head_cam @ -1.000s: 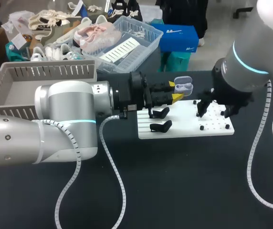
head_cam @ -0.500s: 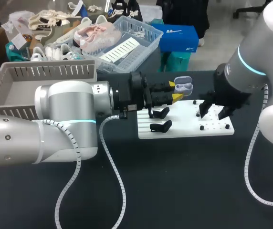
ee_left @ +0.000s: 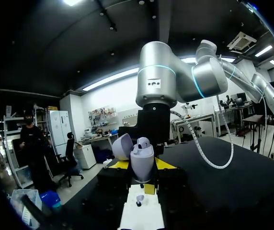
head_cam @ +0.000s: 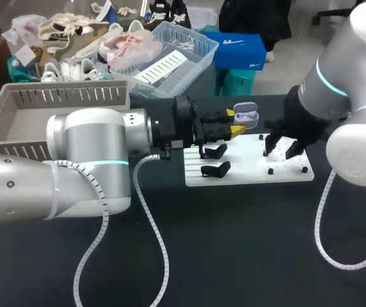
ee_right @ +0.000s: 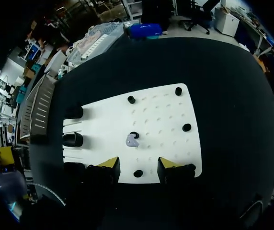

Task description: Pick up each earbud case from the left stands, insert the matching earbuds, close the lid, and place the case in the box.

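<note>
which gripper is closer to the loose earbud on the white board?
Right. The right gripper hangs open just above the earbud; the left gripper is off beside the stands, shut on the open case.

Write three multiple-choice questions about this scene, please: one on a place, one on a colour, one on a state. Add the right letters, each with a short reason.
1. Where does the loose earbud lie?
A) on a black stand
B) on the white board
C) on the dark table

2. What colour is the earbud case?
A) black
B) red
C) pale lavender

3. How is the case's lid?
A) open
B) shut
C) taken off and laid on the board

Answers:
1 B: it lies on the board, just ahead of the open right gripper.
2 C: the case held in the left gripper is pale lavender.
3 A: the lid leans back from the case body.
</note>
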You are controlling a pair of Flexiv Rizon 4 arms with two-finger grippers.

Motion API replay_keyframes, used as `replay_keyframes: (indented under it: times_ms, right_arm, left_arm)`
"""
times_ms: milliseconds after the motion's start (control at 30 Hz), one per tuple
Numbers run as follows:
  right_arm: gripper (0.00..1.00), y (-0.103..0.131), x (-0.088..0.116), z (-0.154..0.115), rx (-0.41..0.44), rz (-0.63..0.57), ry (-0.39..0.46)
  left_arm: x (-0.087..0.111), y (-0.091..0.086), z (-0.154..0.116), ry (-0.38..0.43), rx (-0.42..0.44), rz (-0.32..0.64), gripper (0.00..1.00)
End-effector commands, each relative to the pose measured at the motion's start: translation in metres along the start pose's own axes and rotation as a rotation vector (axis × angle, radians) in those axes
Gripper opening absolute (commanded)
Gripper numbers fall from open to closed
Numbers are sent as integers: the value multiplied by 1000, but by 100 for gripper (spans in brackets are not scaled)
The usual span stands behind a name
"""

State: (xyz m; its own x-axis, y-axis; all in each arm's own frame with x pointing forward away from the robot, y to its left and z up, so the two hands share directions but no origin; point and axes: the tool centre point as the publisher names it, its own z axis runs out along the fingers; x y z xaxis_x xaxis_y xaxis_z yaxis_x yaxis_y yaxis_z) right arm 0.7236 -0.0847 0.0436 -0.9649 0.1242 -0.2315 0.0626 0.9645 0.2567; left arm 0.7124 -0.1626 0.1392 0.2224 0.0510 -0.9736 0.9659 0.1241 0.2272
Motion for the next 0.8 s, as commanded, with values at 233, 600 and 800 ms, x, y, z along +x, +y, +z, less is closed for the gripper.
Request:
replay_keyframes:
  times_ms: [233, 600, 800]
  right_arm:
    - [48, 4, -14, 8, 11, 106, 30]
    - [38, 11, -19, 13, 11, 154, 43]
    - [37, 11, -16, 17, 16, 162, 55]
  left_arm:
    - [0, 0, 1, -2, -4, 2, 0]
    - [0, 0, 1, -2, -4, 2, 0]
    - [0, 0, 1, -2, -4, 2, 0]
